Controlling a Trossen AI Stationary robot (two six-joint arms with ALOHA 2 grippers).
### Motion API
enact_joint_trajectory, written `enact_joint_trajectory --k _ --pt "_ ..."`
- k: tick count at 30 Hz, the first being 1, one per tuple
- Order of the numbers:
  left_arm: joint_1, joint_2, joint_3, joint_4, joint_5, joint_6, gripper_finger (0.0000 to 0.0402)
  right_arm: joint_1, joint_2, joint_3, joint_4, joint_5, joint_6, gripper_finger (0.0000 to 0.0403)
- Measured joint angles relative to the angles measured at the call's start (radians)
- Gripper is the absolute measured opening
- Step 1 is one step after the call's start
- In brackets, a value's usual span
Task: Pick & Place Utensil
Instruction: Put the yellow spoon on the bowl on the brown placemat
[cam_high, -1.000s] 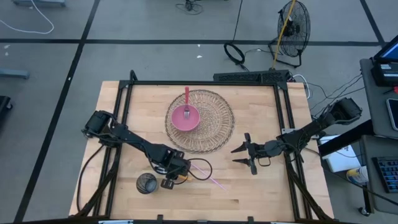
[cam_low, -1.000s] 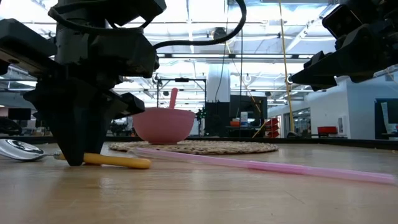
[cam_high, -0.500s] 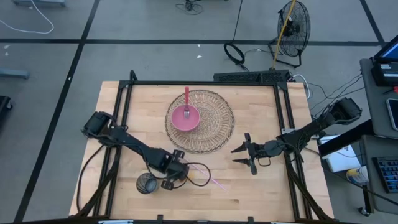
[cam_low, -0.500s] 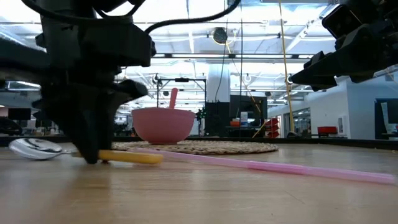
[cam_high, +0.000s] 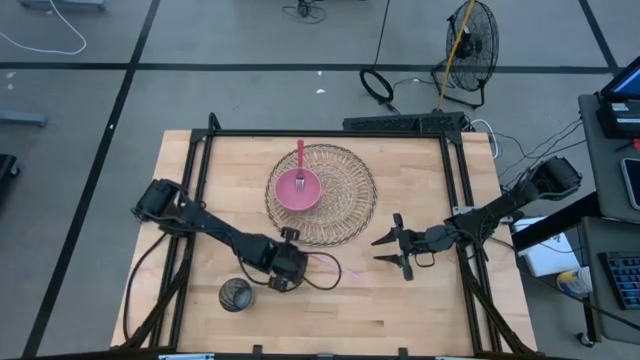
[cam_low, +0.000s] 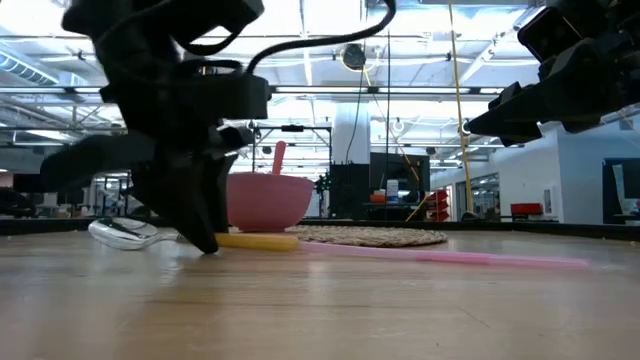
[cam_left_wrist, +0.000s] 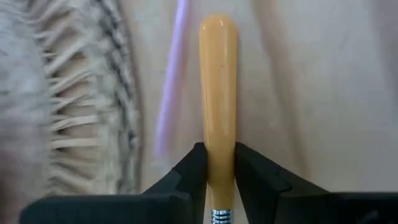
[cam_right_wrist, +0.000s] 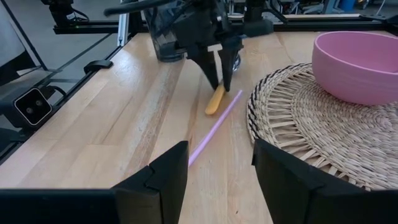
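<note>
A spoon with a yellow handle (cam_left_wrist: 217, 81) and a metal bowl (cam_low: 125, 232) lies low at the table's near left, just in front of the woven mat (cam_high: 345, 215). My left gripper (cam_high: 285, 272) is shut on it and points steeply down. A pink straw (cam_right_wrist: 214, 127) lies on the wood beside the handle. On the mat stands a pink bowl (cam_high: 298, 190) with a pink fork (cam_high: 300, 160) leaning in it. Right of the mat, my right gripper (cam_high: 392, 250) hovers open, holding nothing. My left gripper pinches the yellow handle between its two fingers (cam_left_wrist: 189, 171), at the end next to the metal neck (cam_left_wrist: 219, 183). The fingers come from above, tilted, and lie across the handle. The spoon stays nearly level at table height, its free handle end (cam_right_wrist: 213, 107) toward the table's right.
A dark cup (cam_high: 235, 295) stands near the front edge, left of my left gripper. Black frame rails (cam_high: 190, 200) run along the table's left, far and right sides. Bare wood (cam_high: 420, 310) lies at the near right.
My left gripper has turned at the wrist and tipped while moving a little sideways, still shut on the spoon. The spoon has swung with it, its handle end moving toward the mat. The pink straw has been swept round on the table.
</note>
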Motion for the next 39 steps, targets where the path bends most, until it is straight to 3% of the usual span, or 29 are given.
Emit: enact_joint_trajectory --k 7,14,20,31,39 --pt "0.072 0.0 0.001 0.008 0.237 -0.042 0.0139 0.0 0.0 0.0 0.005 0.0 0.002 0.0171" --pt "0.129 0.001 0.001 0.002 0.357 -0.004 0.0126 0.0 0.0 0.0 0.004 -0.002 0.002 0.0171" --pt "0.129 0.001 0.001 -0.005 0.35 0.049 0.0042 0.0 0.0 0.0 -0.011 -0.003 0.001 0.0171" --pt "0.091 0.001 0.002 -0.004 0.191 0.038 0.0045 0.0 0.0 0.0 -0.011 -0.003 0.001 0.0171" --pt "0.084 0.001 0.002 -0.007 0.197 0.032 0.0051 0.0 0.0 0.0 -0.011 -0.003 0.0 0.0171"
